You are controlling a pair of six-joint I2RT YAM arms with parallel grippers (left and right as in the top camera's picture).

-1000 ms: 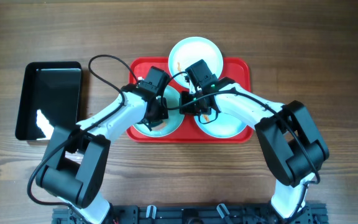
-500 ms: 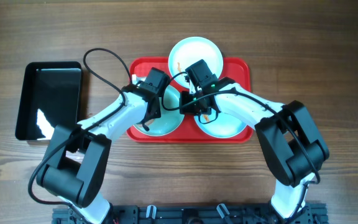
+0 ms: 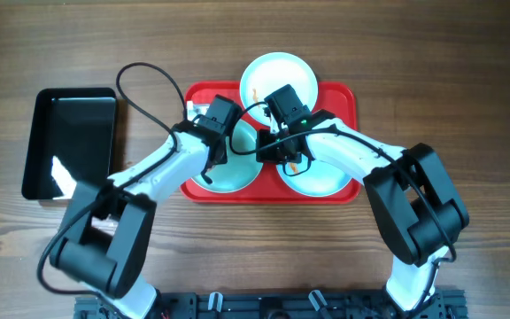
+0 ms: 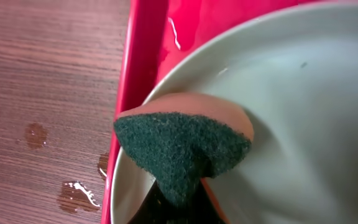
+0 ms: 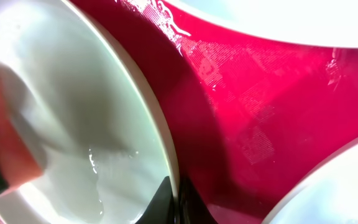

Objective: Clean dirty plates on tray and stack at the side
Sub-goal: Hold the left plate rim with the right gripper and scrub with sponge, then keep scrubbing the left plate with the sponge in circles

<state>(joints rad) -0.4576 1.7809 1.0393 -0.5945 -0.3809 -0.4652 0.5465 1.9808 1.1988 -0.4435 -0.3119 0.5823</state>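
Red tray (image 3: 343,93) holds all three plates: left plate (image 3: 237,173), right plate (image 3: 321,177) and far plate (image 3: 278,80), which overhangs the tray's far rim. Black tray (image 3: 69,142) sits well apart, to the left.

Left gripper (image 3: 212,164) is clamped on a sponge (image 4: 185,149) that touches the left plate's rim, tight against the tray's left wall. Right gripper (image 5: 171,196) pinches the same plate's opposite rim.

Left wrist only: water drops (image 4: 76,196) on the table (image 3: 467,71). Right wrist only: wet film on that plate.
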